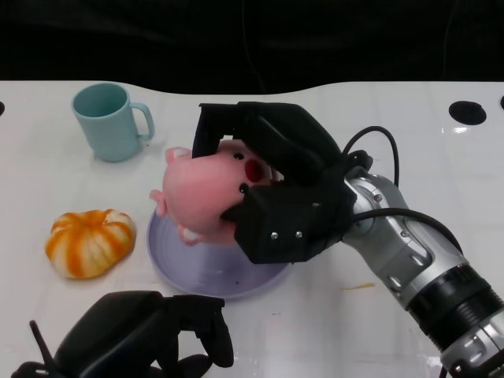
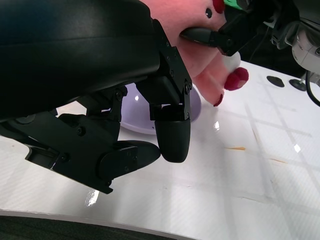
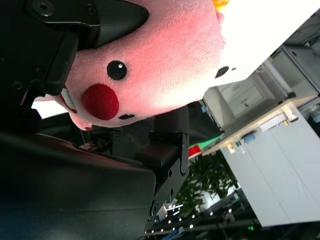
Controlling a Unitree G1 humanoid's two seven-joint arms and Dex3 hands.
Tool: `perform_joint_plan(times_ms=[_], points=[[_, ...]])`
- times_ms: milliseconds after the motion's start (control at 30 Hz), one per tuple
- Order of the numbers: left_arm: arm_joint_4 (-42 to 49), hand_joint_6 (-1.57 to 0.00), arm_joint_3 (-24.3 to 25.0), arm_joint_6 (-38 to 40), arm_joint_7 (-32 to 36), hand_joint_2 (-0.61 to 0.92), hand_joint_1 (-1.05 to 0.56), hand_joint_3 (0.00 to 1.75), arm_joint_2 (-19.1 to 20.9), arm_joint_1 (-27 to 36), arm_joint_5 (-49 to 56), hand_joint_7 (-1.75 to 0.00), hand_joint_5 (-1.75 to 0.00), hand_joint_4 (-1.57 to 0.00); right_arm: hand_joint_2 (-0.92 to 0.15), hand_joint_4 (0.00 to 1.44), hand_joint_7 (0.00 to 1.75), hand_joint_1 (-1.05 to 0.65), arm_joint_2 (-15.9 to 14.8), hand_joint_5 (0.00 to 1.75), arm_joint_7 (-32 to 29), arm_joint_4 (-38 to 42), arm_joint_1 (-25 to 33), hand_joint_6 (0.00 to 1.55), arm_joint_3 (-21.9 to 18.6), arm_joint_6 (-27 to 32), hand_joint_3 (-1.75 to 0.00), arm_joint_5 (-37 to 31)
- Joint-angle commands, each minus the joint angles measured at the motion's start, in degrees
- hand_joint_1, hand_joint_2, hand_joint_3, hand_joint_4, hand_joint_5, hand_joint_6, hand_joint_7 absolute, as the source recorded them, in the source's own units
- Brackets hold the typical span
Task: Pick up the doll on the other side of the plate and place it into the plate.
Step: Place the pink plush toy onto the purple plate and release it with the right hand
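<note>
The right robot hand [image 1: 272,185] is clamped around a pink plush pig doll [image 1: 206,191], fingers over its top and thumb part beneath, holding it over the far side of the lavender plate [image 1: 206,270]. The doll is soft and rounded, with a red snout, small black bead eyes and stubby limbs; the left wrist view adds red-tipped feet [image 2: 236,78] hanging above the plate. The right wrist view shows the face close up, fuzzy pile and a red and white mouth. No writing is readable anywhere. The left robot hand [image 1: 150,331] hovers above the white surface [image 1: 331,315], fingers curled, holding nothing. A striped orange pumpkin [image 1: 89,242] lies left of the plate; a teal mug [image 1: 110,120] stands farther back.
</note>
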Motion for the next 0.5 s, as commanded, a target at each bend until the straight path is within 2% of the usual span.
perform_joint_plan(times_ms=[33,67,100,133,167,200,267,367,500], points=[[-0.4,-0.78,0.0,0.3,0.2,0.67,-0.19,0.76,-0.1,-0.5,0.3,-1.10,-1.43,-0.74,-0.33,0.86,0.95,-0.23,0.2,1.70,3.8,-0.2,-2.2,0.84,-0.1,1.7,-1.15,1.7],[-0.5,-0.78,-0.1,0.4,0.1,0.67,-0.20,0.76,-0.2,-0.5,0.4,-1.10,-1.42,-0.74,-0.44,0.79,0.70,-0.24,0.0,1.59,5.4,-0.5,-2.3,0.84,0.1,2.3,-0.93,2.0],[-0.7,-0.78,-0.1,0.6,-0.1,0.66,-0.19,0.76,-0.2,-0.6,0.4,-1.09,-1.42,-0.74,-0.53,0.72,0.48,-0.25,-0.4,1.39,7.0,-0.6,-2.6,0.82,0.4,2.7,-0.74,1.9],[-0.8,-0.78,-0.2,0.8,-0.2,0.66,-0.19,0.76,-0.3,-0.6,0.4,-1.09,-1.42,-0.74,-0.63,0.56,0.26,-0.31,-0.7,1.04,8.1,-0.8,-2.7,0.73,0.7,3.0,-0.55,1.7],[-0.8,-0.78,-0.1,0.9,-0.2,0.66,-0.19,0.76,-0.3,-0.6,0.4,-1.09,-1.42,-0.74,-0.69,0.53,0.17,-0.32,-1.4,0.86,10.1,-1.5,-3.0,0.70,1.3,3.8,-0.44,0.9],[-0.7,-0.78,-0.1,0.9,-0.2,0.66,-0.19,0.76,-0.3,-0.6,0.4,-1.09,-1.42,-0.74,-0.82,0.37,0.07,-0.46,-1.9,0.63,11.6,-2.2,-3.2,0.53,1.8,4.5,-0.26,0.3],[-0.7,-0.78,-0.2,1.1,-0.2,0.66,-0.20,0.76,-0.3,-0.6,0.5,-1.10,-1.43,-0.74,-0.90,0.24,0.02,-0.56,-2.6,0.48,14.2,-3.6,-3.2,0.39,2.3,5.6,-0.14,0.0],[-0.6,-0.78,-0.1,0.8,0.0,0.66,-0.19,0.76,-0.3,-0.5,0.2,-1.10,-1.43,-0.74,-0.92,0.07,0.00,-0.68,-3.5,0.43,16.6,-5.1,-3.2,0.24,3.0,6.3,-0.10,-0.4],[-0.3,-0.78,0.0,0.8,0.0,0.67,-0.19,0.76,-0.3,-0.5,0.1,-1.10,-1.43,-0.74,-0.92,0.00,0.00,-0.78,-4.5,0.35,18.0,-6.5,-3.0,0.16,3.5,6.2,-0.10,-0.9]])
